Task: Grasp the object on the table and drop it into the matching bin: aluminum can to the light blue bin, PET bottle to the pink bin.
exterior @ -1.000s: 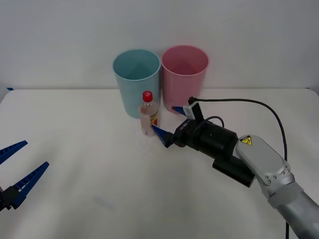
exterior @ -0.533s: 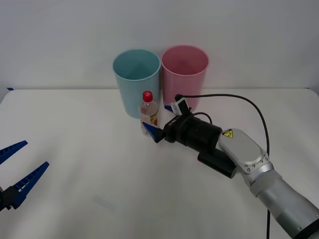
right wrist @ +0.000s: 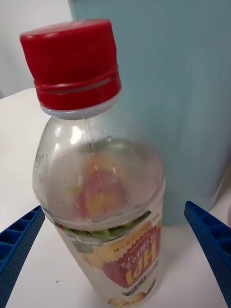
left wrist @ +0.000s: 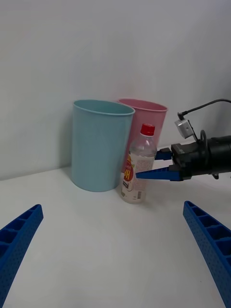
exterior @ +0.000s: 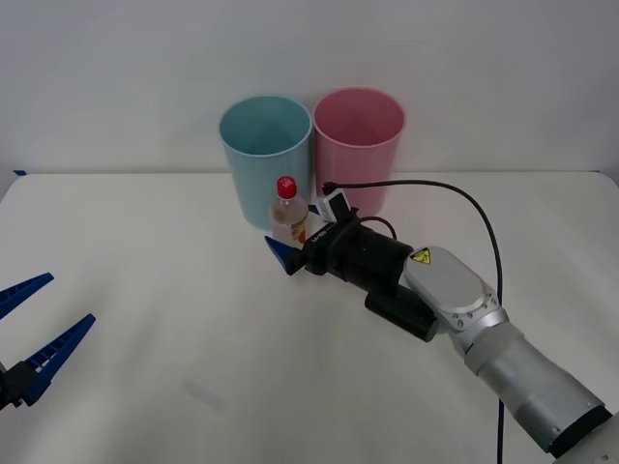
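Straddling the upright PET bottle (exterior: 288,218), right claw (exterior: 293,247) gapes wide.

The small clear plastic bottle with a red cap (exterior: 288,217) was stood upright on the wide white tabletop (exterior: 174,290), just in front of the tall light blue plastic bin (exterior: 265,155), beside which, to the right, the tall pink plastic bin (exterior: 359,145) was set.

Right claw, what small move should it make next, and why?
Probably close on the PET bottle: the right claw is open with a finger on each side of it, and the bottle stands upright before the light blue bin.
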`<state>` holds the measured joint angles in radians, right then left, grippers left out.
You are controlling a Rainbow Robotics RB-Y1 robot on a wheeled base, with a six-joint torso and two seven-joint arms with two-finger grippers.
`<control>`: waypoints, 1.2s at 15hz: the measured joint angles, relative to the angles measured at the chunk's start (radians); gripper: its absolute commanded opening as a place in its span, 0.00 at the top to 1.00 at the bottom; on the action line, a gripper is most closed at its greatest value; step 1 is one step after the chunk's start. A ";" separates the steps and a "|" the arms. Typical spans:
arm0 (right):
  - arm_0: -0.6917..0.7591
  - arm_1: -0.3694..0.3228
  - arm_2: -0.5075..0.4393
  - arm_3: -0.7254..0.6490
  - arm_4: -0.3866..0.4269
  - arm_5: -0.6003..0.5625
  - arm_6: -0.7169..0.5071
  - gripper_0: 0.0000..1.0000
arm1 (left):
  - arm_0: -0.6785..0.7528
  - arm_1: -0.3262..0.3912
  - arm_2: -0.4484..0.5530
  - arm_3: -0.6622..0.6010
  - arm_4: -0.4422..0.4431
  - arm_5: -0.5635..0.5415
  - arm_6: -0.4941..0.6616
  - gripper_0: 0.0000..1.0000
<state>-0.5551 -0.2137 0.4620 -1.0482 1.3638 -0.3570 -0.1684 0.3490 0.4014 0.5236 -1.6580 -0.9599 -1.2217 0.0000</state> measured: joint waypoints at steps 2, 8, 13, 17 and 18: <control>-0.012 0.010 0.005 0.015 0.000 0.006 0.001 0.02 | 0.000 0.000 0.000 0.000 0.000 0.000 0.000 0.00; -0.020 0.017 0.010 0.027 0.001 0.028 0.006 1.00 | 0.000 0.000 0.000 0.000 0.000 0.000 0.000 0.00; -0.019 0.016 0.010 0.027 0.001 0.030 0.005 1.00 | 0.000 0.000 0.000 0.000 0.000 0.000 0.000 0.00; -0.018 0.009 0.010 0.024 -0.008 0.029 0.007 1.00 | 0.000 0.000 0.000 0.000 0.000 0.000 0.000 0.00; -0.011 -0.001 0.012 0.009 -0.015 0.029 0.007 1.00 | 0.000 0.000 0.000 0.000 0.000 0.000 0.000 0.00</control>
<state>-0.5666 -0.2149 0.4740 -1.0390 1.3487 -0.3279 -0.1612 0.3490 0.4014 0.5236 -1.6580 -0.9599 -1.2217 0.0000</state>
